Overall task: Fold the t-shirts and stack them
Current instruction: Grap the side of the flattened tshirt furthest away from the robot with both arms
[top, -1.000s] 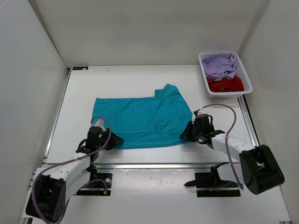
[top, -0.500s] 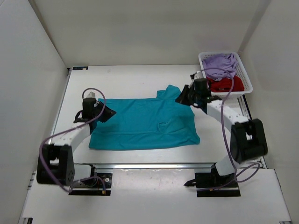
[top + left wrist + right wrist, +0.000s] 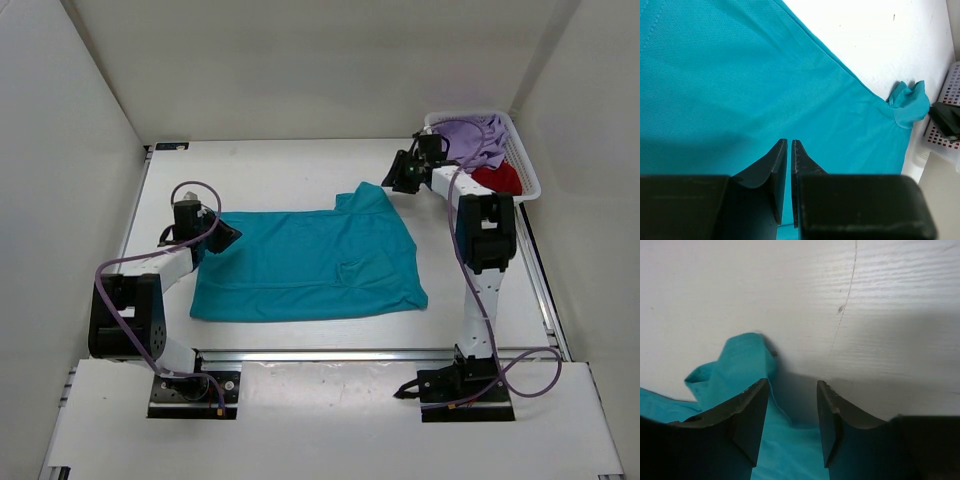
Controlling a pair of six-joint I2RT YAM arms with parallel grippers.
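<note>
In the top view, the teal t-shirt lies spread flat in the middle of the table. Its near edge is close to the near edge of the table. Bare table is open on its left side and on the far side, up to the walls. The left gripper is at the far left corner of the cloth. The right gripper is just beyond the raised sleeve at the far right corner, between the shirt and the white basket. The basket stands in the far right corner of the table. It holds the lavender t-shirt and the dark red t-shirt.

In the left wrist view, the left gripper has its jaws almost together, with only a thin slit between them. I cannot tell if cloth is caught there. The teal t-shirt fills the view under it. The straight far edge of the shirt runs to the bunched sleeve, with white table beyond and the basket at the right border.

In the right wrist view, the right gripper has its jaws clearly apart and grips nothing. A folded tip of the teal t-shirt stands up beside one finger. Ahead is bare table.
</note>
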